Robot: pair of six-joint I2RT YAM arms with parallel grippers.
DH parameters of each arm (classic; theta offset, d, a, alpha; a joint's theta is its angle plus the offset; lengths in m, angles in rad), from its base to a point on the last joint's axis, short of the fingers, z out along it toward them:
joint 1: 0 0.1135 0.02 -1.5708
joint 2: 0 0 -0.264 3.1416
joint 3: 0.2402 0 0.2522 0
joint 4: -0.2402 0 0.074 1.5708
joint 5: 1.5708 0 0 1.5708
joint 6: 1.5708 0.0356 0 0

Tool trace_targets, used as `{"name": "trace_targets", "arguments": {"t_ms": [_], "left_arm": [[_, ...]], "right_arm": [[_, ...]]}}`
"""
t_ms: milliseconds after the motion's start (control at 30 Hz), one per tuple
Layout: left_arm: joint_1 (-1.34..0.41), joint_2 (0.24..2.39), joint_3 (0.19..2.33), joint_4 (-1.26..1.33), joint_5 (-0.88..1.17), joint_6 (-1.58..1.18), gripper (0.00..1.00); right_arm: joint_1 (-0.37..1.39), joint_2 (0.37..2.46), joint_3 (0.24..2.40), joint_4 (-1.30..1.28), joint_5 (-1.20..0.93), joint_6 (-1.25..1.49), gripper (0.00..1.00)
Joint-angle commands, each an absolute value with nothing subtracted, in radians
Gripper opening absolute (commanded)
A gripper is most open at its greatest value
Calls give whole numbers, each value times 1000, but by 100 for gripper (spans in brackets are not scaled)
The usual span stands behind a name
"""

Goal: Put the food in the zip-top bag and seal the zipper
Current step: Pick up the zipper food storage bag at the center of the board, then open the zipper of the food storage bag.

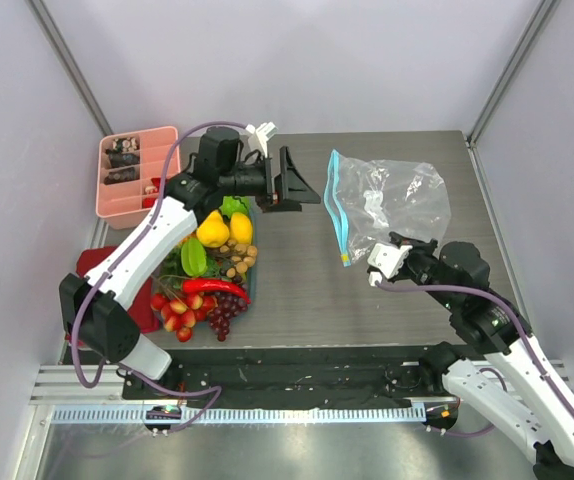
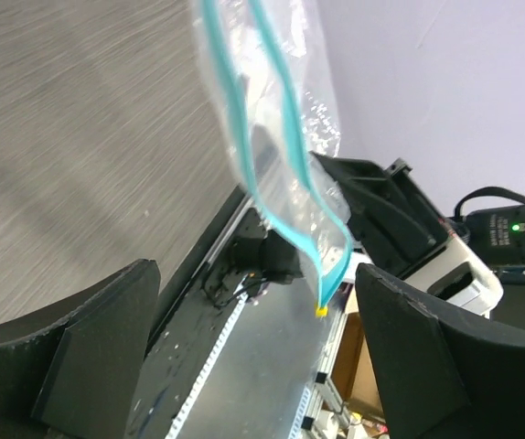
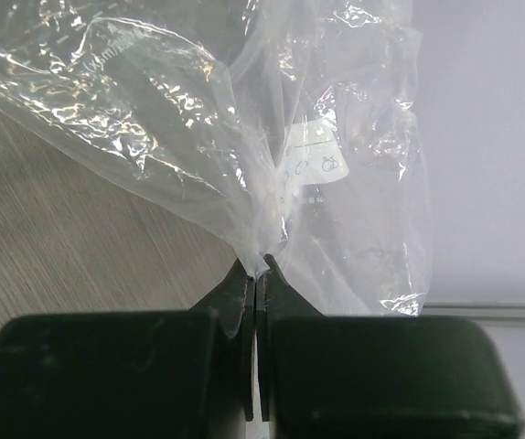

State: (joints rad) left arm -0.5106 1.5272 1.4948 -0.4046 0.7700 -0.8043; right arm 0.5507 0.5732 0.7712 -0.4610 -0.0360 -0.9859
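The zip-top bag [image 1: 392,205] is found over the far right part of the table [image 1: 297,300], crumpled and clear, with nothing of the food seen inside it. It is pinched at its near edge by the right gripper [image 3: 256,274], whose jaws are pressed flat together on a fold of the plastic, as is shown plainly in the right wrist view. The zipper [image 1: 337,205] runs along the bag's left edge, from far to near, and is turned toward the left arm. In the left wrist view its two teal strips are seen parted along most of their length and joined again at the near end, where a small yellow tab [image 1: 346,263] is fixed. The left gripper [image 1: 304,185] is held just left of the zipper, apart from it, with its fingers spread wide and nothing between them. The food [image 1: 212,275] is heaped at the left side of the table, partly under the left arm: yellow pears [image 1: 214,228] at the far end, a green pepper [image 1: 193,258], brown nuts [image 1: 235,255], a red chili [image 1: 212,286], and purple grapes [image 1: 225,315] and red berries [image 1: 175,310] at the near end. It seems to be kept in a clear container, though the walls are hard to make out. A pink divided tray [image 1: 137,175] is set at the far left, and a dark red cloth [image 1: 95,265] lies left of the food.
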Motion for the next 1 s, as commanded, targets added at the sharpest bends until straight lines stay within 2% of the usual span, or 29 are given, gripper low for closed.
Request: {"name": "trace_targets", "arguments": {"t_ms": [0, 133, 367, 467, 633, 667, 700, 733, 800, 833, 900, 967], "left_arm": [[-532, 1534, 1482, -215, 770, -899, 88], [-546, 1558, 1442, -177, 762, -914, 80], [-560, 1591, 1430, -153, 752, -928, 75], [-560, 1595, 1430, -155, 744, -931, 67], [-565, 1580, 1390, -146, 742, -948, 34], [-563, 1574, 1387, -146, 749, -940, 18], [-563, 1559, 1387, -150, 749, -928, 10], [-563, 1546, 1387, -188, 744, -911, 3], [-561, 1528, 1381, -225, 745, -876, 0], [-561, 1508, 1379, -270, 747, -864, 0], [-560, 1491, 1376, -311, 732, -845, 0], [-560, 1467, 1378, -339, 716, -848, 0]], "right_arm": [[554, 557, 781, -382, -77, -1019, 1], [552, 532, 770, -396, -95, -1038, 1], [554, 509, 762, -410, -129, -1062, 1], [554, 511, 767, -410, -137, -1046, 1], [554, 541, 784, -403, -129, -993, 1], [554, 545, 787, -408, -133, -973, 2], [554, 548, 790, -416, -144, -962, 7], [552, 554, 802, -454, -152, -950, 30], [552, 590, 839, -526, -181, -866, 54], [554, 607, 900, -614, -196, -817, 76], [552, 676, 1033, -739, -259, -725, 96], [552, 744, 1113, -851, -331, -648, 99]]}}
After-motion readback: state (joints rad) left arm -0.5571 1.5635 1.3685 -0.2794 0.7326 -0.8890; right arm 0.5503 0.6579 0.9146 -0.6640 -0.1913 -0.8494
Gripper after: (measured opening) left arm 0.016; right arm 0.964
